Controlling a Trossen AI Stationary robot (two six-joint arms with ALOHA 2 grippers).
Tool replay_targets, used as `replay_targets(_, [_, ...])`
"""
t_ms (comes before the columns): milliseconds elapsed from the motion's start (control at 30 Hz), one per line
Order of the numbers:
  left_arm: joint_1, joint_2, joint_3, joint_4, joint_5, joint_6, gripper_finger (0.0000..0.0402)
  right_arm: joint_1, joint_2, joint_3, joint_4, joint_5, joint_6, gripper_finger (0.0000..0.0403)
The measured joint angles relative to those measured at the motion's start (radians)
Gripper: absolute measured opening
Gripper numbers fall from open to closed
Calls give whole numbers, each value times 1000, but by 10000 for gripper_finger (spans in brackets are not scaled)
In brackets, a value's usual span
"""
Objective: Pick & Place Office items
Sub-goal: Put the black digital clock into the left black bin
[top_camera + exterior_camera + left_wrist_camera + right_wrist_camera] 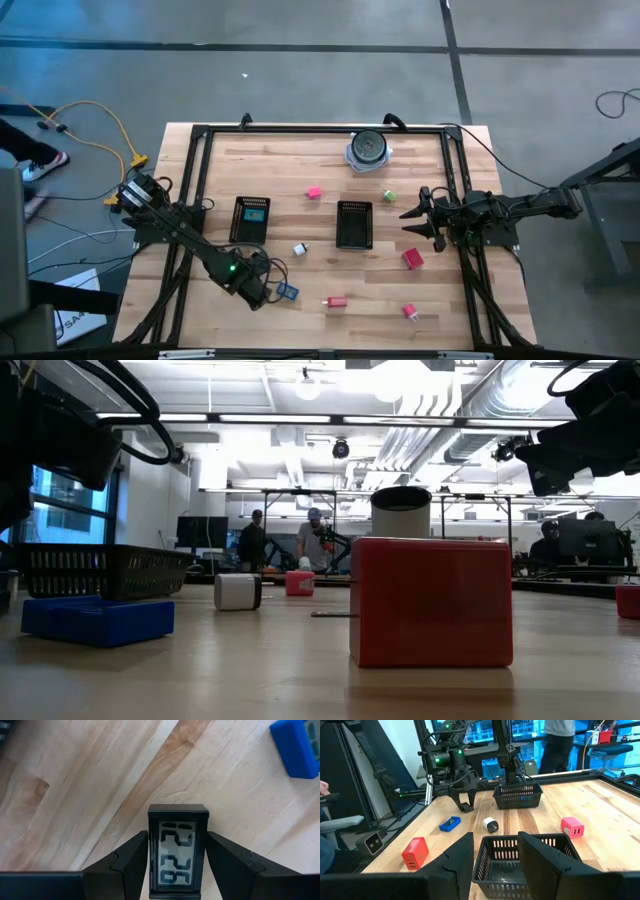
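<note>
By the left arm, left gripper (265, 293): low over the wood with its fingers pinched on a small black desk clock (178, 851), one pad on each long side.
Why that hold: gripping the narrow body keeps the display facing up and the case square between the pads, so I'd judge it is less likely to twist on the way to a tray.
On the wood or lifted: I cannot tell from where I stand.
Clock's look: upright black frame, grey screen with chunky dark digits, smooth hard plastic, probably light and a bit slippery.
Close neighbour: a blue block (288, 292) lies just beside the gripper, clear of the fingers.
Left mesh tray (240, 222): near that arm, a teal piece (255, 213) already inside, so it looks like the natural drop point.
Right gripper (406, 222): waiting at the right side, fingers slightly parted around nothing, aimed at the right mesh tray (354, 240).
Loose items: pink block (314, 192), green piece (389, 196), white piece (299, 249), red block (413, 259), and two more pink-red pieces (337, 301) along the near edge, all well apart.
Grey disc (368, 148): at the far edge, not part of the sorting.
Progress, as a judgement: early, most pieces lie outside the trays.
</note>
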Motion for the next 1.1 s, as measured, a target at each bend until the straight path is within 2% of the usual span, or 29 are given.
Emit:
replay_targets(767, [0, 27, 2, -5, 15, -1, 190, 0, 0, 0, 0, 0, 0, 140])
replay_targets(1000, [0, 27, 1, -8, 25, -1, 148, 0, 0, 0, 0, 0, 0, 140])
replay_targets(1100, [0, 26, 1, -8, 26, -1, 144, 0, 0, 0, 0, 0, 0, 140])
